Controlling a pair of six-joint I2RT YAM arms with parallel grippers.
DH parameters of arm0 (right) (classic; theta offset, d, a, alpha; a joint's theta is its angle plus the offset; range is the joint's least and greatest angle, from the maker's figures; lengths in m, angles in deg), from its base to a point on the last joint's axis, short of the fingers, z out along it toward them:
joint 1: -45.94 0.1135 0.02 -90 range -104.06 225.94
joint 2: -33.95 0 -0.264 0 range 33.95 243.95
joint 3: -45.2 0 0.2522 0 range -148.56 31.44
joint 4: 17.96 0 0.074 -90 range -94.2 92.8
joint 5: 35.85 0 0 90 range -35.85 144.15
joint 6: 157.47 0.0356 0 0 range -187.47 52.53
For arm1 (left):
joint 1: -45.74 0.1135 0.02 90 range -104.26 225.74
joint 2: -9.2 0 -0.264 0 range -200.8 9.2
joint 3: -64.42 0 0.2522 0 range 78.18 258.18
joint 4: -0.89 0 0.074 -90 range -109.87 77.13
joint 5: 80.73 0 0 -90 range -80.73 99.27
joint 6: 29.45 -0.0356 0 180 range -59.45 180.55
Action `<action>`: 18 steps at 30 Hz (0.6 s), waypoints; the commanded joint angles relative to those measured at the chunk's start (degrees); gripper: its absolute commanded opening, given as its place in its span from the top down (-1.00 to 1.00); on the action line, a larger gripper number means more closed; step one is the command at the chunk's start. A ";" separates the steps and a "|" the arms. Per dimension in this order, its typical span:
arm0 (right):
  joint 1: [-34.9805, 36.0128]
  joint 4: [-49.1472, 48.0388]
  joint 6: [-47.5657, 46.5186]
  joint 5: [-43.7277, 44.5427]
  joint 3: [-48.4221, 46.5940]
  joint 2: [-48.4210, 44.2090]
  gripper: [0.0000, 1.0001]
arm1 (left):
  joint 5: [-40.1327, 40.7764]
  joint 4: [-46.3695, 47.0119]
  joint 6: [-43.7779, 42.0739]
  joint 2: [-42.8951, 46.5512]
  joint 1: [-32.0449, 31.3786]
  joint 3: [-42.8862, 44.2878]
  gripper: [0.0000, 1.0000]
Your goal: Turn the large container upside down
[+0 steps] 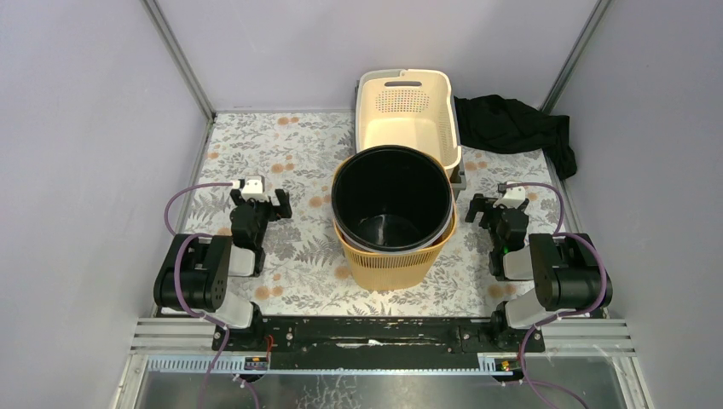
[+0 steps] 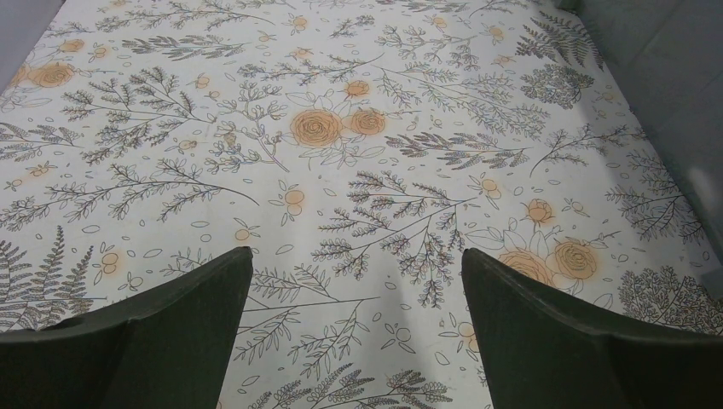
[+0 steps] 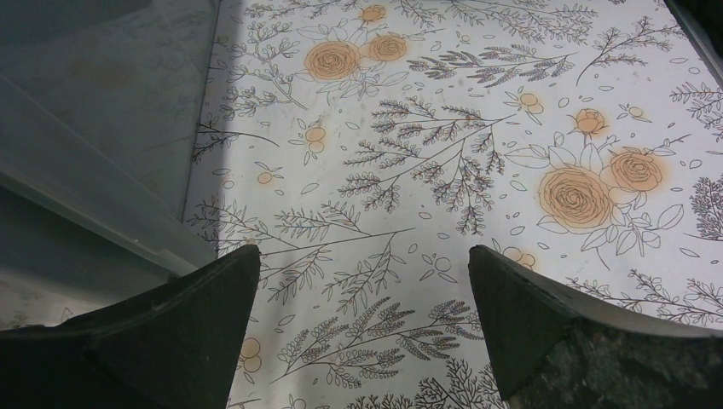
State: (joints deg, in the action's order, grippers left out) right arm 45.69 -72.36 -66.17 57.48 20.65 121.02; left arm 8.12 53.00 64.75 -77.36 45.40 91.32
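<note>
You're looking at a worktop (image 1: 290, 162) under a white sheet printed with grey ferns and orange roses. Plain pale grey-lilac panels box it in: left wall (image 1: 85, 128), back wall (image 1: 375, 43), right wall (image 1: 656, 128). Aluminium posts (image 1: 179, 60) rise at both back corners. A black rail (image 1: 375, 334) runs along the near edge. Light is even, shadows soft.

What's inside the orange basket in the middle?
A black bucket sits nested inside the orange basket, open end up and looking empty. The bucket fills it, so the basket's floor and anything under the bucket are hidden.
</note>
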 commanded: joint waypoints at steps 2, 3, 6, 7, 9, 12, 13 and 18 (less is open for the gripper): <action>0.25 -2.41 -1.01 -0.66 -1.44 -0.44 -0.98 | 0.29 1.19 -1.29 -0.34 -0.19 1.15 -1.00; 0.25 -2.28 -1.03 -0.74 -1.43 -0.46 -0.98 | 0.32 1.15 -1.28 -0.36 -0.19 1.11 -1.00; 0.25 -2.69 -1.03 -0.60 -1.17 -0.48 -0.99 | -0.56 0.90 -1.41 0.23 -0.19 1.11 -1.00; 0.25 -3.23 -0.88 -0.28 -0.90 -0.56 -0.99 | -1.18 -0.11 -1.75 1.33 -0.23 1.31 -1.00; 0.25 -3.72 -0.45 0.90 -0.60 -1.10 -0.98 | -1.20 -2.97 -1.79 4.79 -0.21 1.40 -1.00; 0.25 -2.26 0.24 2.69 0.22 -4.66 -0.99 | -1.08 -10.25 -2.17 12.56 -0.73 2.11 -1.00; 0.25 0.04 0.33 2.99 0.47 -6.97 -0.98 | -0.96 -12.34 -1.76 14.99 -0.98 2.13 -1.00; 0.25 8.95 0.26 0.37 0.95 -18.37 -0.98 | -4.68 -17.35 3.03 25.64 -1.57 1.26 -1.00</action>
State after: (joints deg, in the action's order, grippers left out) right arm 45.69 -67.57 -65.98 58.11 21.35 110.53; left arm 6.54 41.43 65.17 -57.69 44.59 91.65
